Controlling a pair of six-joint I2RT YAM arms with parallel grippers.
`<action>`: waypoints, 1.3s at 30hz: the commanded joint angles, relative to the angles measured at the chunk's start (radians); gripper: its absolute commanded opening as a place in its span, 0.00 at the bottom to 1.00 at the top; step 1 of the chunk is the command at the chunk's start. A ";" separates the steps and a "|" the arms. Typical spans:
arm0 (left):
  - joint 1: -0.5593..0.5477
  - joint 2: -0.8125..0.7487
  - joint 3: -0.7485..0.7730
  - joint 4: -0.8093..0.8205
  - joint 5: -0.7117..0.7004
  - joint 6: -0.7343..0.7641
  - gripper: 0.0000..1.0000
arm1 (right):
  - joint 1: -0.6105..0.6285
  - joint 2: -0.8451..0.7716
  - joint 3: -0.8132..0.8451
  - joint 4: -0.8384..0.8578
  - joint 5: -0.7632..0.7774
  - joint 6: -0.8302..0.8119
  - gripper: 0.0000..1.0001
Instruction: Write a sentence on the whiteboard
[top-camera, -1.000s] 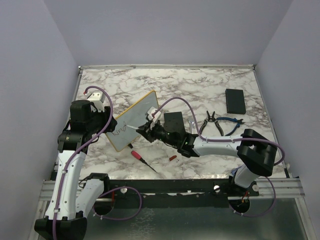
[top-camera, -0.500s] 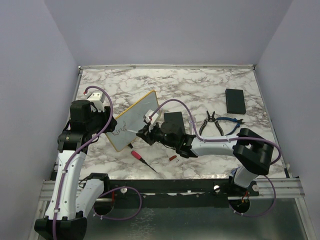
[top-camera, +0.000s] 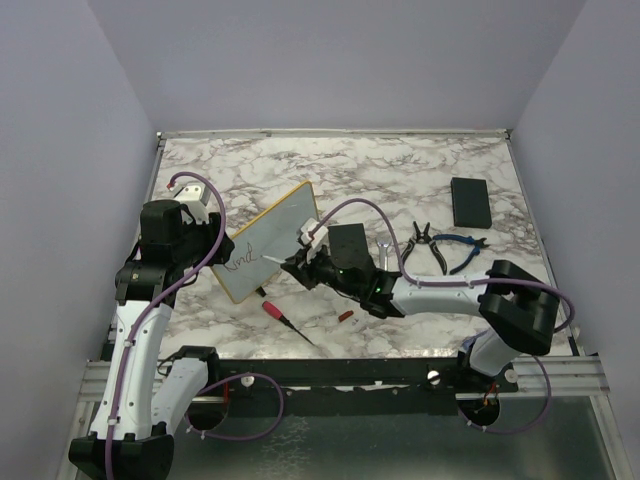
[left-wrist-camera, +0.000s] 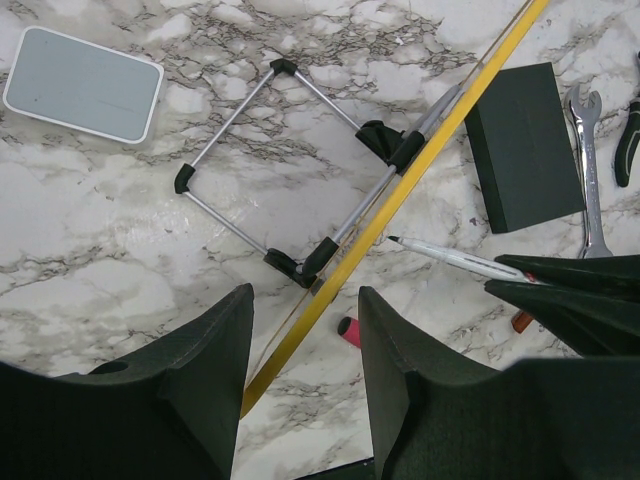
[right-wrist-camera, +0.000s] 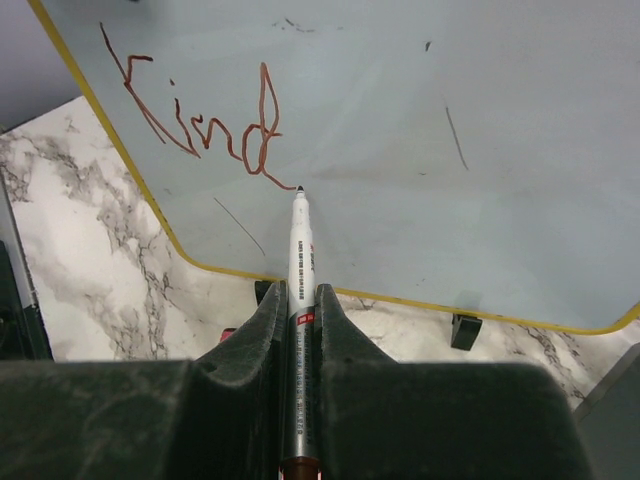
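The whiteboard (top-camera: 272, 238), with its yellow frame, stands tilted on a wire stand (left-wrist-camera: 290, 170). In the right wrist view its pale face (right-wrist-camera: 420, 110) carries one reddish-brown cursive word, "Kind" (right-wrist-camera: 200, 120), near the left edge. My right gripper (right-wrist-camera: 298, 300) is shut on a white marker (right-wrist-camera: 300, 250). The marker's tip rests on the board at the tail of the last letter. In the top view this gripper (top-camera: 300, 258) is at the board's lower right. My left gripper (left-wrist-camera: 305, 330) is open, with the board's yellow edge (left-wrist-camera: 400, 190) running between its fingers.
A black slab (top-camera: 347, 243) lies just right of the board and another (top-camera: 470, 201) lies at the far right. Pliers (top-camera: 420, 245), blue-handled pliers (top-camera: 458, 250) and a wrench (top-camera: 383, 250) lie right of centre. A red-handled screwdriver (top-camera: 285, 320) and a red cap (top-camera: 345, 316) lie near the front. A small pale pad (left-wrist-camera: 83, 84) lies behind the board.
My right gripper moved the marker left along the board and then back to the right. The left arm and the board have not moved.
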 joint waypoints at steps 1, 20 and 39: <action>-0.005 -0.008 0.000 -0.019 0.017 -0.001 0.47 | -0.006 -0.104 -0.044 0.050 -0.043 -0.008 0.01; -0.005 -0.005 -0.001 -0.018 0.017 -0.001 0.47 | -0.015 -0.097 -0.004 0.021 -0.079 -0.048 0.01; -0.006 -0.004 -0.001 -0.020 0.017 -0.001 0.47 | -0.093 -0.029 0.012 0.054 -0.267 -0.032 0.01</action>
